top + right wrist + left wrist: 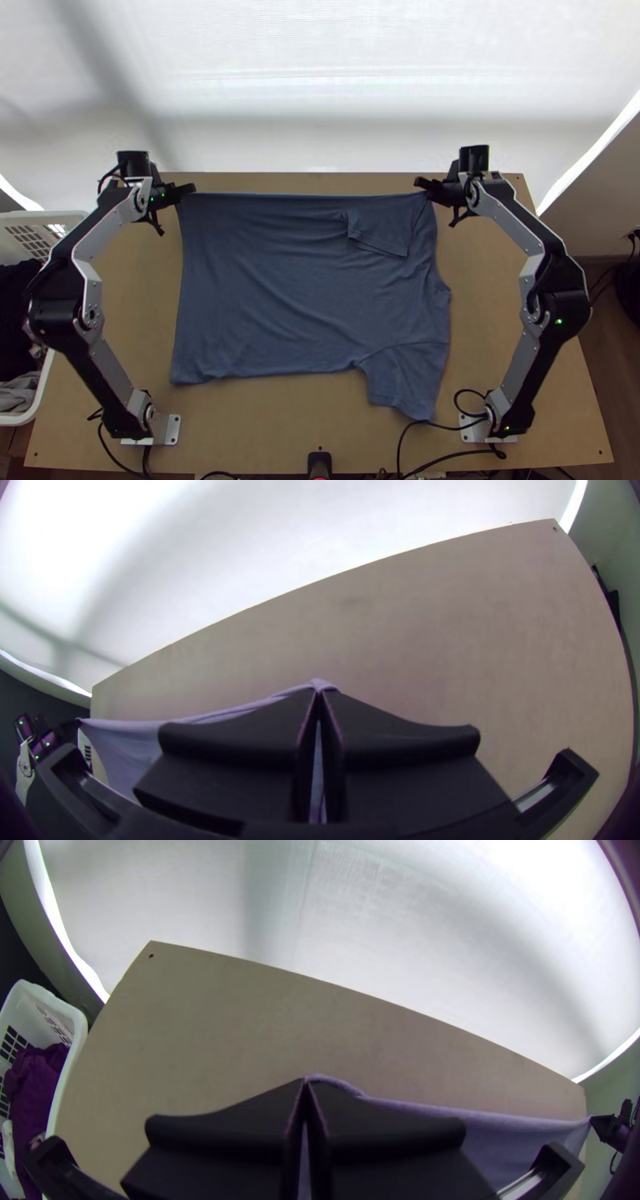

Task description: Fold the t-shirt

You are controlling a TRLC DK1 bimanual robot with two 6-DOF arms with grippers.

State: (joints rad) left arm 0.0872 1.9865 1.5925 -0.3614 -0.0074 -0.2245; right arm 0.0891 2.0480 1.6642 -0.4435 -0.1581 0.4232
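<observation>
T-shirt (280, 280) lies mostly spread in front of you on the table (264, 416), from just by the far edge to a little short of the near edge, its straight bottom hem toward the table's left edge and its neck and sleeves toward the right edge. One sleeve (384, 230) is turned in over the body near the far side; the other (408, 380) points toward the near edge. Your left pincer (190, 190) is clenched on the hem corner near the table's far left corner. Your right pincer (425, 184) grips the shoulder end of the same long side, near the far right corner. Between them the cloth runs almost straight, just beside the table's far edge. Beside the left edge you have a white basket (48, 214) with dark clothes (16, 312) in it.
</observation>
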